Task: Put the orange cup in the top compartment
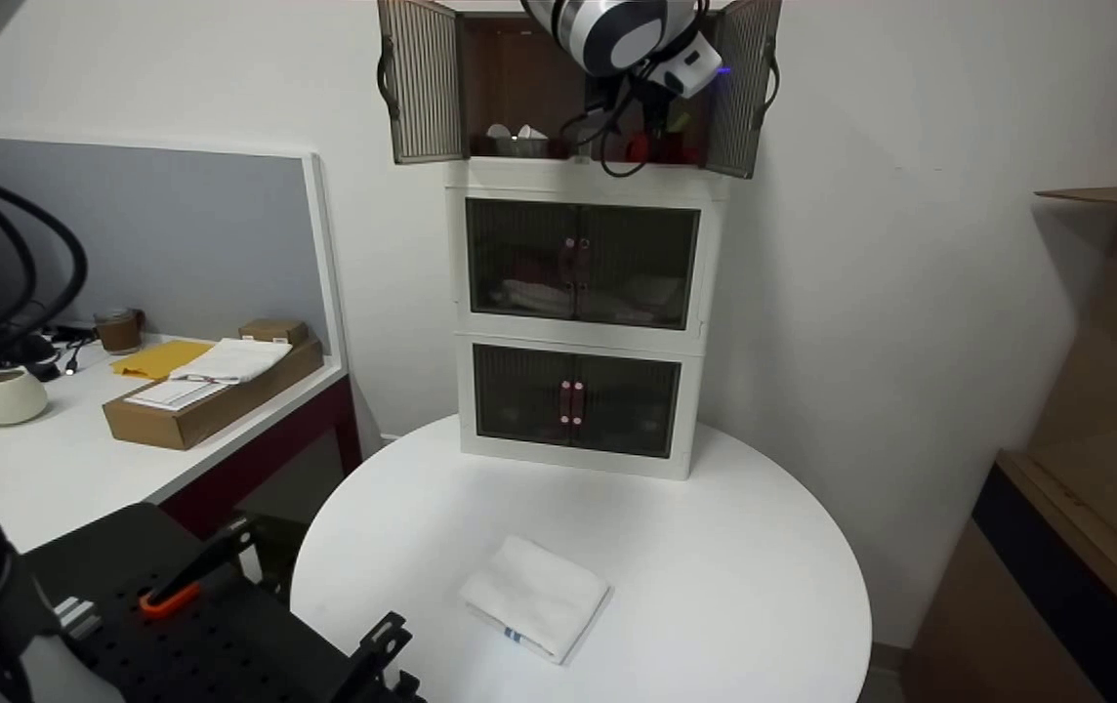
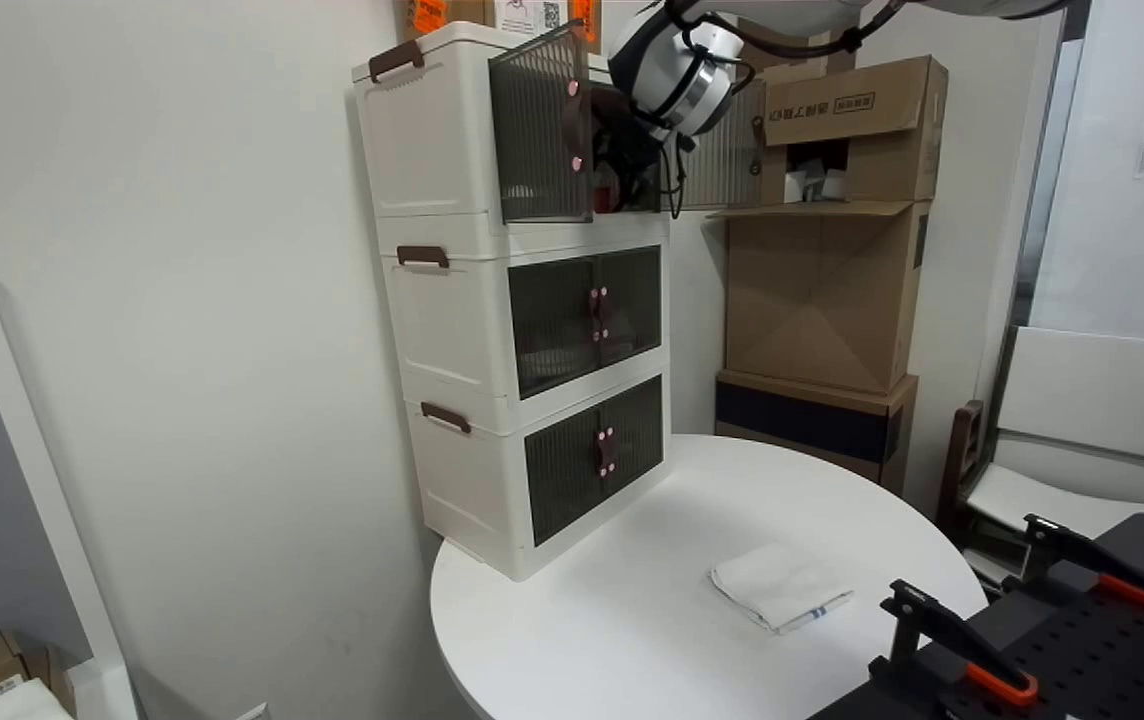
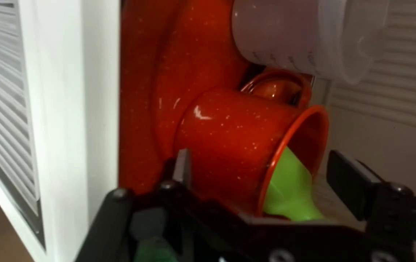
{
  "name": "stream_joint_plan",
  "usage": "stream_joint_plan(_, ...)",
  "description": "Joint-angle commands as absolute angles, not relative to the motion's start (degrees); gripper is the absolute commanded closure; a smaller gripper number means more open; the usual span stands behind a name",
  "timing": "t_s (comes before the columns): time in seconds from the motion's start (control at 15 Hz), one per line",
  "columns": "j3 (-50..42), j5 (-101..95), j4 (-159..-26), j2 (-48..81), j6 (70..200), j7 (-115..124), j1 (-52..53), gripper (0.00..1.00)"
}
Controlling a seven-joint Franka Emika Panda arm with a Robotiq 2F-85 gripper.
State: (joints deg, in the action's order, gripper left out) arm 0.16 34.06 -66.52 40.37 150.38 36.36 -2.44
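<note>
Orange cup (image 3: 226, 142) inside the top compartment (image 1: 510, 83).
In the wrist view we record it opening toward three o'clock; the pincer (image 3: 264, 171) gapes wide, gripping nothing.

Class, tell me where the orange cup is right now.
The orange cup is inside the top compartment: in the wrist view, slightly right of centre, below the translucent cup, a green thing in its mouth.

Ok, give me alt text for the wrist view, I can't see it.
The end effector is open, fingers either side of an orange cup with a green object showing at its mouth; contact is unclear. Left of the cup is a larger red-orange item; above, a translucent container.
</note>
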Motion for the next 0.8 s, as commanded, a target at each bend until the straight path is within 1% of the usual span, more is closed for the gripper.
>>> stream_joint_plan(0.0,3.1,34.9,-72.3,35.8,151.9,32.8,-3.8,0.0)
stream_joint_plan(0.47,7.0,44.2,-92.5,22.2,159.5,18.8,-7.7,0.0)
stream_joint_plan(0.6,10.1,48.2,-98.2,17.7,163.9,9.3,-10.4,0.0)
stream_joint_plan(0.73,14.3,50.9,-103.2,13.1,164.4,0.9,-14.3,0.0)
